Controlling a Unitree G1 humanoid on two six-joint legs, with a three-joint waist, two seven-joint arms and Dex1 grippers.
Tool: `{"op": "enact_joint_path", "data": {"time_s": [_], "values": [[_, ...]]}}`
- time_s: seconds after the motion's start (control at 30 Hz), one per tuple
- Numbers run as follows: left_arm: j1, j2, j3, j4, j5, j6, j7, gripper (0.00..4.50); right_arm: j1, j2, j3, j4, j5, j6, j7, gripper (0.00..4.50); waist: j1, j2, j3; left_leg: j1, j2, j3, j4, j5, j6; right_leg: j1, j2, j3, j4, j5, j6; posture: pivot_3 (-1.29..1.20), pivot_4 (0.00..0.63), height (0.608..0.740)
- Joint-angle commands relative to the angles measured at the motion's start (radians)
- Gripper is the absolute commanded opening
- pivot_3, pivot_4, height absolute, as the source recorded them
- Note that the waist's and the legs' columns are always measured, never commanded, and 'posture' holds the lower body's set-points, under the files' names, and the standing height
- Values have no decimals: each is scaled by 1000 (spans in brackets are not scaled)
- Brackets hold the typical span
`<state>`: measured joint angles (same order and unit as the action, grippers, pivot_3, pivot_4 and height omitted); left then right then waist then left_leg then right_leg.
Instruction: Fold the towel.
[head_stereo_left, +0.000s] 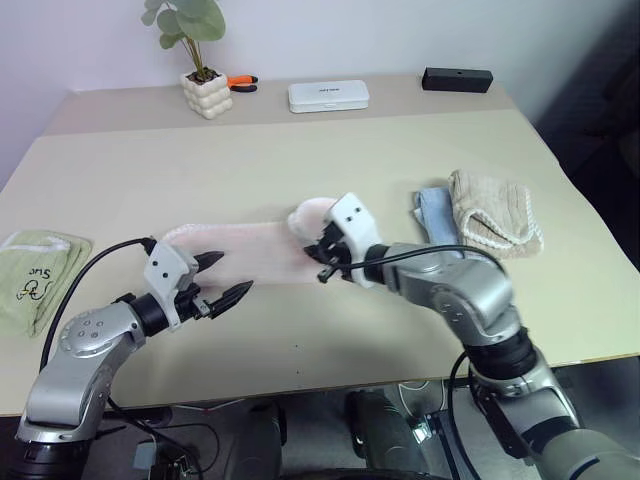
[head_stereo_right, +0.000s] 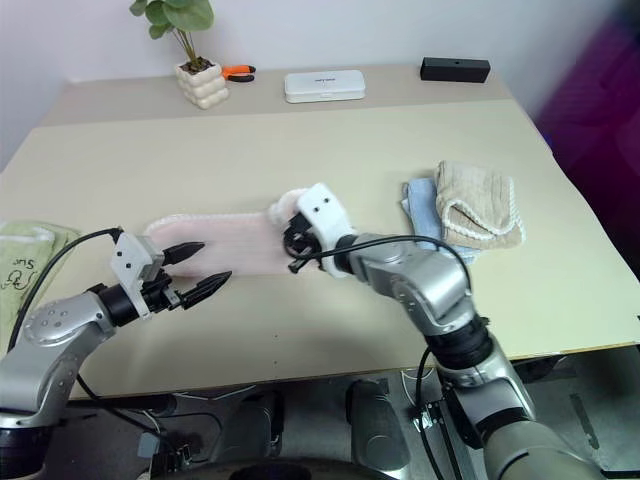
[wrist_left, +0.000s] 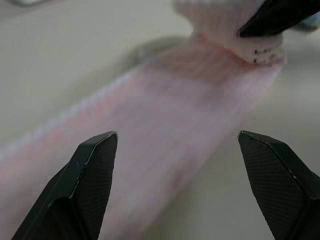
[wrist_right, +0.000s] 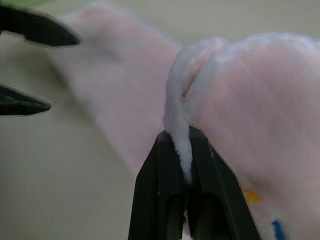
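Right end effector (head_stereo_left: 327, 262) is pinched shut on the towel (head_stereo_left: 262, 250), and the right wrist view shows a thin ridge of pink fluff squeezed between its two black fingers (wrist_right: 161, 165). The towel lies as a long pink strip across the middle of the counter (head_stereo_left: 300, 160), its right end lifted and curled over at the grip. Left end effector (head_stereo_left: 218, 282) hangs with its jaws wide apart and nothing in them, just over the strip's left end, near edge.

This cloth looks light, soft and floppy, with no stiffness at all: whatever isn't held will sag and drag. Fluffy pile should give good friction, so slipping seems unlikely, but a pinch on a single layer could peel the fold apart. Best hold is probably at the end corners, both layers together, one per side, so the end carries over flat. Other folded towels sit well apart: green (head_stereo_left: 35, 275) far left, blue (head_stereo_left: 433, 215) and beige (head_stereo_left: 492, 212) to the right.
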<state>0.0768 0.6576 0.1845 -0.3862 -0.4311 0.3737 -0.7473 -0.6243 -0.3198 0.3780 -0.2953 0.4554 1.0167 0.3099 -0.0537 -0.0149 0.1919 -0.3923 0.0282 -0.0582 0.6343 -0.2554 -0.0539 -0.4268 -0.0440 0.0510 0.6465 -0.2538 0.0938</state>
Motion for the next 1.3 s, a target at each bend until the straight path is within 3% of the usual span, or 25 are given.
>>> {"op": "enact_joint_path", "data": {"time_s": [0.03, 0.17, 0.2, 0.27, 0.43, 0.53, 0.6, 0.73, 0.77, 1.03, 1.27, 1.3], "values": [[33, 10, 16, -42, 15, -36, -8, 3943, -27, 46, 30, 75, -77, -89, 10, 18, 3, 0, 0, 0, 0, 0, 0, 0, 0, 0, 0, 0, 0, 0, 0, 0, 150, 737], [55, 6, 3, -48, 26, -44, -8, 3943, -23, 64, 22, 93, -88, -103, 58, 18, 11, 0, 0, 0, 0, 0, -1, 0, 0, 0, 0, 0, 0, 0, 0, 0, 150, 737], [57, 6, -1, -46, 30, -47, -9, 3943, -21, 65, 20, 91, -86, -102, 74, 295, 10, 0, 0, 0, 0, 0, -1, 0, 0, 0, 0, 0, 0, 0, 0, 0, 150, 737], [58, 4, -8, -36, 39, -52, -12, 3943, -9, 50, 14, 53, -73, -104, 117, 981, 10, 0, 0, 0, 0, 0, -1, 0, 0, 0, 0, 0, 0, 0, 0, 0, 150, 737], [50, 0, -13, -12, 45, -63, -17, 3943, 7, 6, -59, -45, -44, -118, 180, 3414, 10, 0, 0, 1, 0, 0, -1, 0, 0, 0, 0, 0, 0, 0, 0, 0, 150, 737], [45, -4, -10, 1, 44, -66, -18, 3943, 6, -5, -163, -63, 0, -109, 194, 3280, 10, 0, 0, 1, 0, 0, -1, 0, 0, 0, 0, 0, 0, 0, 0, 0, 150, 737], [40, -13, -10, 12, 41, -68, -15, 3943, -5, -3, -228, -7, -9, -123, 169, 2407, 10, 0, 0, 1, 0, 0, -1, 0, 0, 0, 0, 0, 0, 0, 0, 0, 150, 737], [36, -54, -14, 17, 23, -53, 7, 3943, -21, -14, -169, 146, -129, -254, 174, 383, 9, 0, 0, 1, 0, 0, -1, 0, 0, 0, 0, 0, 0, 0, 0, 0, 150, 737], [38, -67, -17, 13, 19, -49, 14, 3943, -25, 6, -156, 196, -148, -293, 174, 64, 7, 0, 0, 1, 0, 0, -2, 0, 0, 0, 0, 0, 0, 0, 0, 0, 150, 737], [108, -132, 28, -4, 28, -46, 95, 3943, 40, 67, 37, 434, -320, -491, 250, 64, 8, -1, -1, 2, 1, 0, -2, 0, 0, 0, 1, 0, 1, 0, 0, 0, 150, 737], [196, -180, 135, -75, -59, 29, 192, 3943, 5, 43, -103, 314, -271, -541, 299, 64, 11, -2, -1, 2, 0, 0, -2, 0, 0, 0, 0, 0, 1, 0, 0, 0, 150, 737], [205, -192, 157, -85, -84, 55, 216, 3943, -5, 18, -113, 283, -270, -555, 327, 295, 12, -2, -1, 2, 0, 0, -1, 0, 0, 0, 0, 0, 1, 0, 0, 0, 150, 737]]}}
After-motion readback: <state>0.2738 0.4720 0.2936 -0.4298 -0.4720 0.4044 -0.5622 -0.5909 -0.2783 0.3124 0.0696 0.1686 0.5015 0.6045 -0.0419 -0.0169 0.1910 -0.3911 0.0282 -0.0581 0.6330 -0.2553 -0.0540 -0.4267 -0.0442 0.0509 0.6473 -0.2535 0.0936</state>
